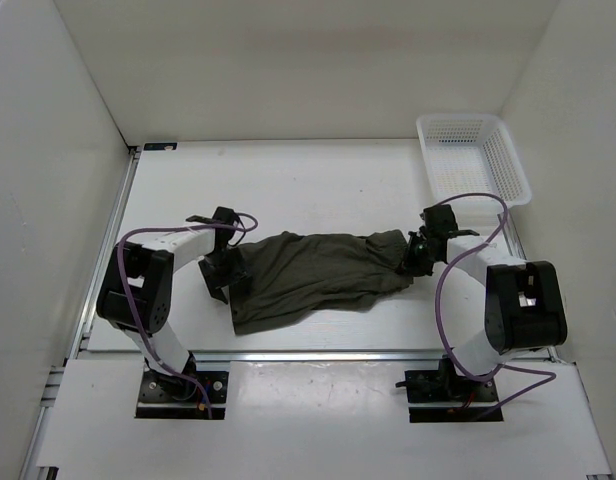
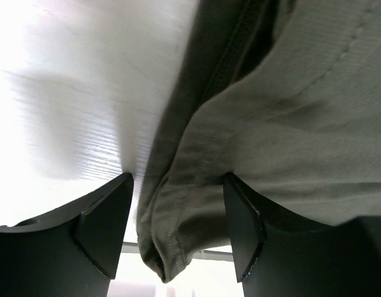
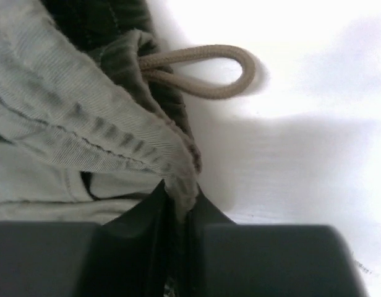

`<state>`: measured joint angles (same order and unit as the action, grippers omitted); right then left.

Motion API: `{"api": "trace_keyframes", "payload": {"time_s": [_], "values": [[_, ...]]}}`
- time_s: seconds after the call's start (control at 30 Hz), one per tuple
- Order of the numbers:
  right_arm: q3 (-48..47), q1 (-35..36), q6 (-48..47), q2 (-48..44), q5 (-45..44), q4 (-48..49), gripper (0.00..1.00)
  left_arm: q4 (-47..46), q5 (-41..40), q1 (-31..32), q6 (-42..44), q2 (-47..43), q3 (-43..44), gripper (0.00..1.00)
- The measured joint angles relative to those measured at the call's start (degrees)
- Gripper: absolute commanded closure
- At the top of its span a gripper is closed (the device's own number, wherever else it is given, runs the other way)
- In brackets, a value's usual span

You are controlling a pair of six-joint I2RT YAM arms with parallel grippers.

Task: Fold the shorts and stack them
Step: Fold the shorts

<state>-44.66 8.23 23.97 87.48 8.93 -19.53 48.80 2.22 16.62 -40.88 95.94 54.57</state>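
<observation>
Table (image 1: 318, 180): white. Shorts (image 1: 318, 275): olive, lying crumpled across the centre, stretched left to right. Basket (image 1: 473, 160): white mesh, far right corner. Right gripper (image 3: 178, 198): clenched on the waistband edge. Left gripper (image 2: 178, 185): jaws apart astride a hem fold; whether it grasps cannot be told. Drawcord (image 3: 203, 71): tan loop beside the waistband.

left tool (image 2: 178, 180) half open, right tool (image 3: 179, 193) pinched tight

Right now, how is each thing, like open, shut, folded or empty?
shorts: unfolded, lying crumpled on the table.
left fingers: open, astride one edge of the shorts.
right fingers: shut, pinching the shorts' other end.
cord: loose loop lying on the table.
basket: upright, empty.
</observation>
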Motion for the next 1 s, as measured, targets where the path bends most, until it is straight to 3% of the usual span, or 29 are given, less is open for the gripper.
{"api": "trace_keyframes", "payload": {"time_s": [0.03, 0.27, 0.53, 1.0], "values": [[-0.2, 0.0, -0.1, 0.0, 0.2, 0.1, 1.0, 0.1, 0.3, 0.0, 0.2, 0.3, 0.2, 0.3], [-2.0, 0.2, 0.0, -1.7, -2.4, -2.7, 1.0, -0.3, 2.7, 0.1, 1.5, 1.1, 1.2, 0.3], [-12.2, 1.7, -1.7, -6.4, -10.2, -10.7, 1.0, -1.8, 4.6, 2.1, 2.1, 5.0, 6.6, 0.3], [-26.6, 16.0, -3.0, -6.8, -23.3, -21.7, 1.0, -4.1, 5.6, 2.3, 2.8, 6.1, 8.2, 0.28]]}}
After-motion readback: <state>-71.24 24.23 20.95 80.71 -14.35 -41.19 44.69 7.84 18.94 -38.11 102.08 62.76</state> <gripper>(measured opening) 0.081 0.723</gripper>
